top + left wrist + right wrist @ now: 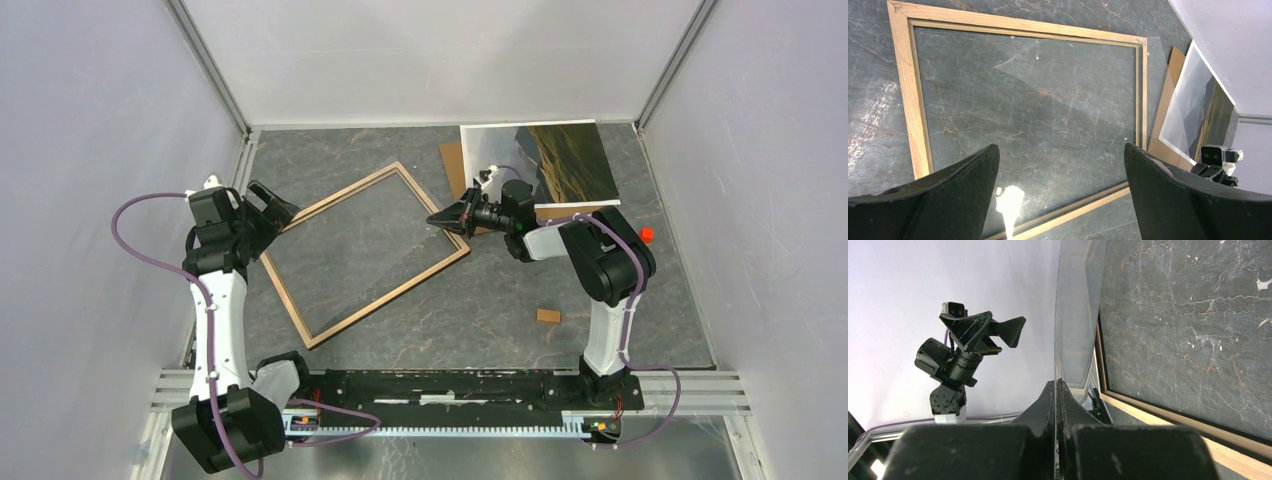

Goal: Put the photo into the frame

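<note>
The light-wood frame (288,301) lies flat on the dark marble table; its rim also shows in the left wrist view (904,85) and the right wrist view (1168,419). A clear pane (370,240) lies over its opening. My right gripper (437,218) is shut on the pane's right edge (1078,315), which stands slightly raised off the rim (1154,52). The photo (565,160), dark landscape with a white margin, lies at the back right on a brown backing board (452,168). My left gripper (275,208) is open and empty over the frame's left corner (1060,150).
A small brown piece (547,316) lies on the table near the right arm's base. A small red object (647,235) sits by the right wall. White walls enclose the table on three sides. The left arm (965,347) shows in the right wrist view.
</note>
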Motion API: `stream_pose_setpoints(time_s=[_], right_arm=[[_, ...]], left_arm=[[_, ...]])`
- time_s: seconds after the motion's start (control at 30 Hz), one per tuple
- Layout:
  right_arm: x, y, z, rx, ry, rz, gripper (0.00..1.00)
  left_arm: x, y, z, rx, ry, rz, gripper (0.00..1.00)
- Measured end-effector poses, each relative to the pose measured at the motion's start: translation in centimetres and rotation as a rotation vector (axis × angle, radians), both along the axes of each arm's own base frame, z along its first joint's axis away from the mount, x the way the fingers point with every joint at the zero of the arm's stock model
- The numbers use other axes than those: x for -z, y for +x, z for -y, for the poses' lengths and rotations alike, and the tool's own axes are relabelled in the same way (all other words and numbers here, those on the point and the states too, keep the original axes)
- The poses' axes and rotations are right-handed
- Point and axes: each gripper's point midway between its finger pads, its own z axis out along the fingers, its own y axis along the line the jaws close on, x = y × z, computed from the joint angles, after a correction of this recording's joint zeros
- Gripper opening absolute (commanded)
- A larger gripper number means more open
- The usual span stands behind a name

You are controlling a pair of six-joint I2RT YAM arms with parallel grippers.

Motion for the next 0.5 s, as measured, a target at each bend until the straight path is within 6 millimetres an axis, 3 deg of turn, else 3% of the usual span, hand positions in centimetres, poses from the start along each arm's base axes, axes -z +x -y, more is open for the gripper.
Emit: stream_pose_setpoints(time_s=[0.5], right_arm=[[0.76, -0.94, -0.09, 0.0, 0.033, 0.014, 0.0]], left_arm=[[-0.28, 0.06, 0.09, 0.005, -0.001, 0.007, 1.0]])
